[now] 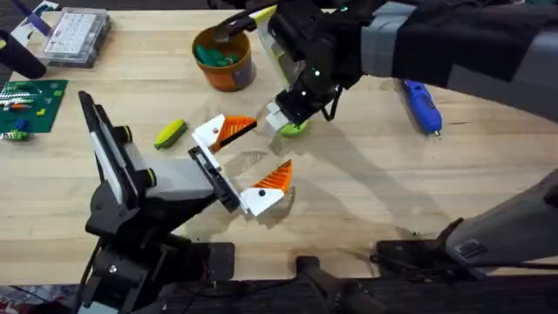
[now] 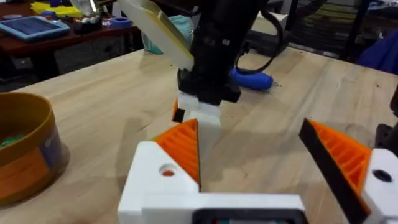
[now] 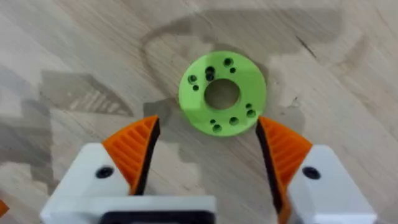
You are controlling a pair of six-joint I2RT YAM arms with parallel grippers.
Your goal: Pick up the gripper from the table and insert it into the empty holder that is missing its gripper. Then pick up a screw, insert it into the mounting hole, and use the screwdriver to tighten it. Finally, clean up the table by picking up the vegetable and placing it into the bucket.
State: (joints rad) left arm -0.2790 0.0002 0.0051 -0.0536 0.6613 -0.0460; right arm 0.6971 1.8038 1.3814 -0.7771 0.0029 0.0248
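No readable text, brands or numbers anywhere. Green circuit board (image 1: 26,105) at the table's far-left edge carries small markings, possibly print, too small to read. Clear compartment box (image 1: 77,37) at the far-left corner has a white printed label sheet, too small to read. Green disc (image 3: 222,92) bears holes only.

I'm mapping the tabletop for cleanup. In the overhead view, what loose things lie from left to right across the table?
Green circuit board → clear parts box → yellow-green vegetable → orange bucket → green disc beneath the right tool → blue screwdriver.
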